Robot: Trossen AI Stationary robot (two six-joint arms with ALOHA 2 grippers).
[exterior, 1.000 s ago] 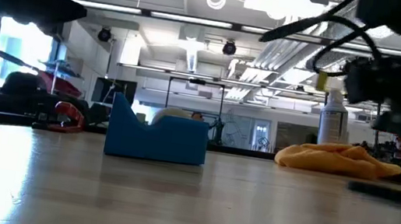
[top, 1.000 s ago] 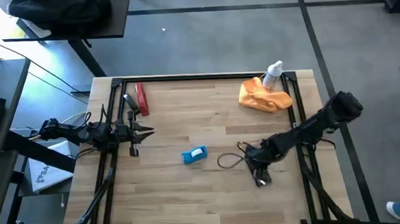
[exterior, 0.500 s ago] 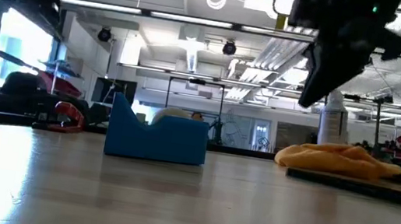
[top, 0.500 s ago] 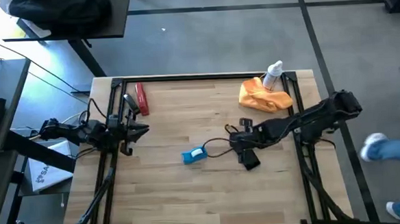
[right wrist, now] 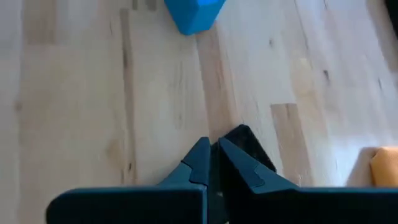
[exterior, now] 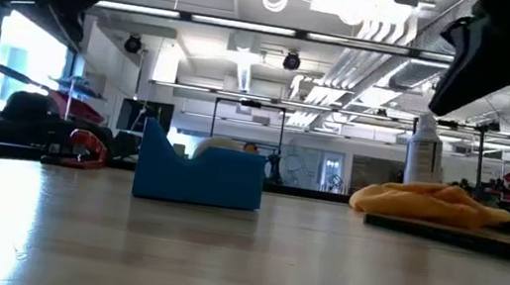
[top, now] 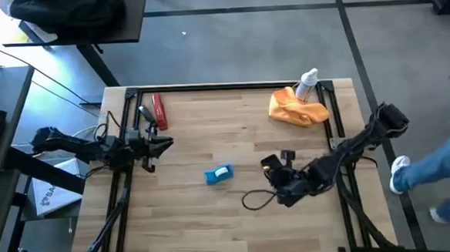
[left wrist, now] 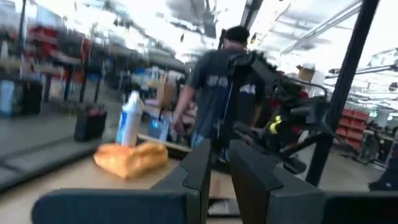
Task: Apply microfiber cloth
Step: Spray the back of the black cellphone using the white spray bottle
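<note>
**Cloth untouched at the far edge, right arm low over mid-bench**

While the microfiber cloth [top: 298, 107] lies crumpled at the far right corner of the bench [top: 214, 219], touching a white bottle [top: 308, 83], the right pincer [top: 272, 167] hovers well apart from it, above a black phone [top: 287, 155], with a loop of the arm's own dark cable [top: 255, 199] beside it. Its wrist view shows the 2 fingers pressed together and holding nothing. The left pincer [top: 163, 148] waits by the left rail, fingers nearly shut (only a thin gap shows between them).

Reaching for the cloth could tip the bottle, since the 2 touch, and a sweeping arm might push the phone. A person's leg [top: 435, 165] stands just off the right side, so a wide swing there is risky. Open wood lies between the blue block [top: 219, 174] and the cloth; the red tool [top: 159, 111] sits far off at the left rear.
</note>
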